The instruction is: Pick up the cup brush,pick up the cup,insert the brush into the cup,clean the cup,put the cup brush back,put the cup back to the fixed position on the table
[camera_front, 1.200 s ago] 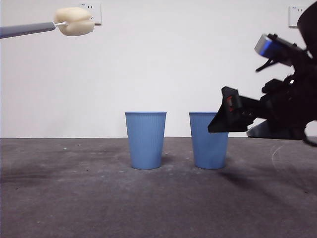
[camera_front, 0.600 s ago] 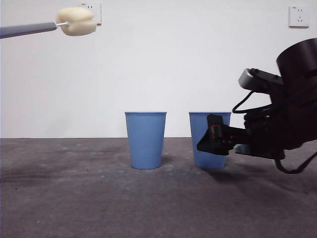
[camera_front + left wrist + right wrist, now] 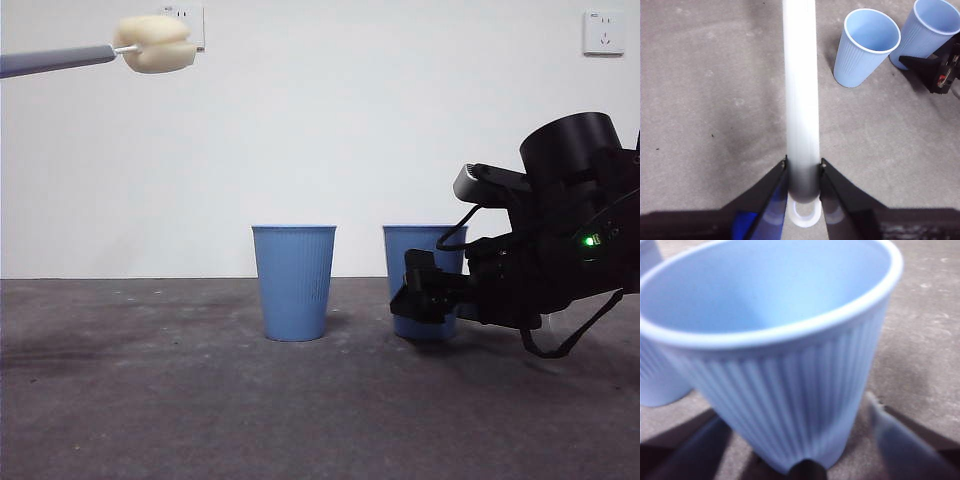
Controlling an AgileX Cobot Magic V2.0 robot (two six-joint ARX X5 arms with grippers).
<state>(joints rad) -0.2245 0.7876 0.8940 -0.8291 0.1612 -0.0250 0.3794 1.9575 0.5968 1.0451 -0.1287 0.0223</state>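
Blue cup (image 3: 422, 270) on the right — right gripper (image 3: 420, 298) spread around it, seemingly untouching, left gripper (image 3: 802, 175) clamped on the cup brush (image 3: 801, 95) aloft.

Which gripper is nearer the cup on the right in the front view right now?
Right. The right gripper is down at that cup, jaws open on either side of its lower body. The left gripper is far off, up high, holding the cup brush by its handle.

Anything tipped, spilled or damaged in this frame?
Nothing stands out. Both blue cups, the near one and the one the right tool straddles, stand upright and intact. The left tool holds the cup brush aloft.
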